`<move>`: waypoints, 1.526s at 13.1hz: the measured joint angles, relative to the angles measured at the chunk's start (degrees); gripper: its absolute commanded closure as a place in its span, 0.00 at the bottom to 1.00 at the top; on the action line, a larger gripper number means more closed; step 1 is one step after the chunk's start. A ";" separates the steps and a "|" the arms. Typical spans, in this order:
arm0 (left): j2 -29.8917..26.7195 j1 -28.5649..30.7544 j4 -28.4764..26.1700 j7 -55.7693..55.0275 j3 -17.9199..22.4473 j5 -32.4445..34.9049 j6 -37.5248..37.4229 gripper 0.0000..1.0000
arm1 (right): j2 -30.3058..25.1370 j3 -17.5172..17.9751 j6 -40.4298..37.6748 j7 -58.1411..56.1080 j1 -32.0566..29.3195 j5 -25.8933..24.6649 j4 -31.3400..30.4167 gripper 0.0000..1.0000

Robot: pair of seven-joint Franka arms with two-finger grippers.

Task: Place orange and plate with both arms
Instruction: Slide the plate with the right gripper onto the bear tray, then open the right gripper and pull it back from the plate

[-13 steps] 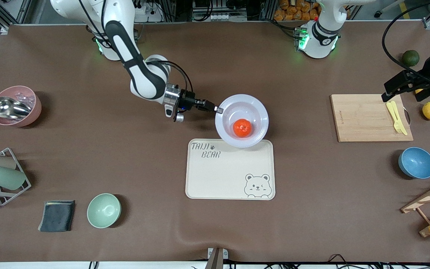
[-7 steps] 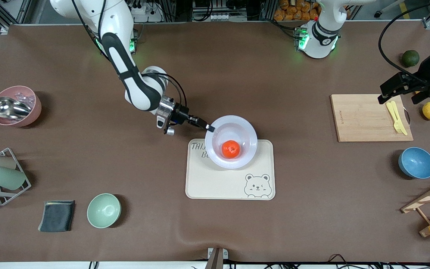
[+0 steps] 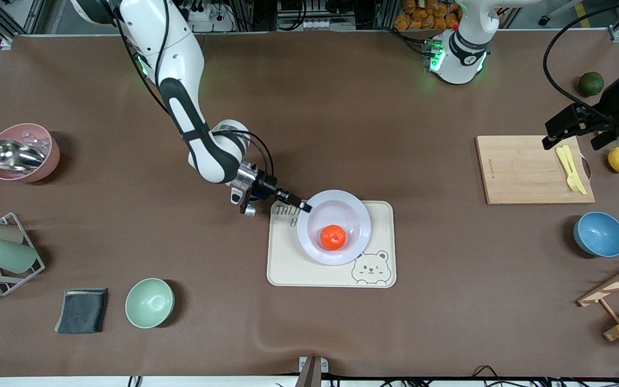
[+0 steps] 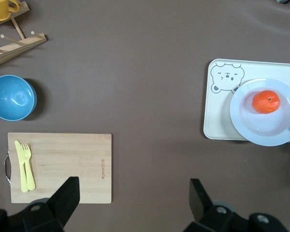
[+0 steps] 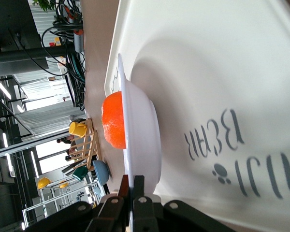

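Cream tray (image 3: pixel 331 271) lettered "BEAR", plate (image 3: pixel 357 215) held just above it

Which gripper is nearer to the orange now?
Right. The right gripper pinches the rim of the plate holding the orange; the left gripper hangs open over the cutting board.

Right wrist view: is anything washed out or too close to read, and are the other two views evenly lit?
Right wrist view: the windows past the table are blown out, and the plate is seen edge-on, half hiding the orange. Front view: even light, soft shadows beside the green bowl and blue bowl. Left wrist view: sharp and evenly lit; the tray is cut off by the picture's edge.
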 measured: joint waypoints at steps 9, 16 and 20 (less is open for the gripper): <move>-0.22 0.19 0.03 0.00 -0.02 0.00 0.22 0.00 | 2.94 0.25 4.41 -0.01 -0.08 -0.29 4.13 0.70; -0.21 0.26 0.01 0.00 -0.06 0.00 0.22 0.00 | 3.59 0.16 5.81 12.14 -0.20 -14.61 4.97 0.63; -0.21 0.27 0.01 0.00 -0.09 0.00 0.22 0.00 | 3.59 0.12 8.14 15.30 -0.22 -18.22 5.29 0.63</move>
